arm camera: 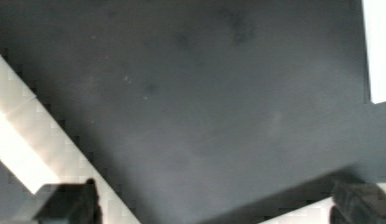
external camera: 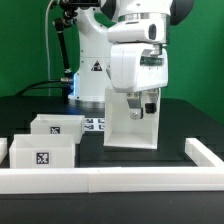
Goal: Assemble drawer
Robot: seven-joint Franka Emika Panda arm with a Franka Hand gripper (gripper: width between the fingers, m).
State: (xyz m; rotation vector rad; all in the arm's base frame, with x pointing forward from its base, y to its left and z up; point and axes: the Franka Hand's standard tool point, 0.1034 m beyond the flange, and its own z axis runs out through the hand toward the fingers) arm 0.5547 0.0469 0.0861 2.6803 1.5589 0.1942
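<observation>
Locating the casing: we find the tall casing point(external camera: 128, 130) standing upright in the middle of the desk point(external camera: 180, 125), back from the edge nearest the exterior camera.
Trays: the rear tray point(external camera: 57, 126) and the front tray point(external camera: 40, 157) sit toward the desk edge on the exterior view's left. They are close together and well apart from the casing, open sides up.
Rail: a low white rail point(external camera: 120, 180) runs along the near edge and turns up the edge on the exterior view's right.
Marker board: the marker board point(external camera: 93, 124) lies flat between the rear tray and the casing, toward the far edge.
Gripper: the gripper point(external camera: 141, 104) hangs in front of the upper part of the casing. It does not touch the casing.
Gripper state: in the wrist view the fingers point(arm camera: 65, 202) stand wide apart, with only bare dark desk between them, so we read the gripper point(arm camera: 211, 200) as holding nothing.
Unclear: a white strip point(arm camera: 30, 130) crosses the wrist view, and we cannot say which part it is.
Key relation: the casing is some way behind the gripper with its long axis vertical. Both trays lie off toward the exterior view's left edge.
Our judgement: if a tray is next, the single arm must travel toward that edge. If the casing is next, the gripper must first travel back to it.
</observation>
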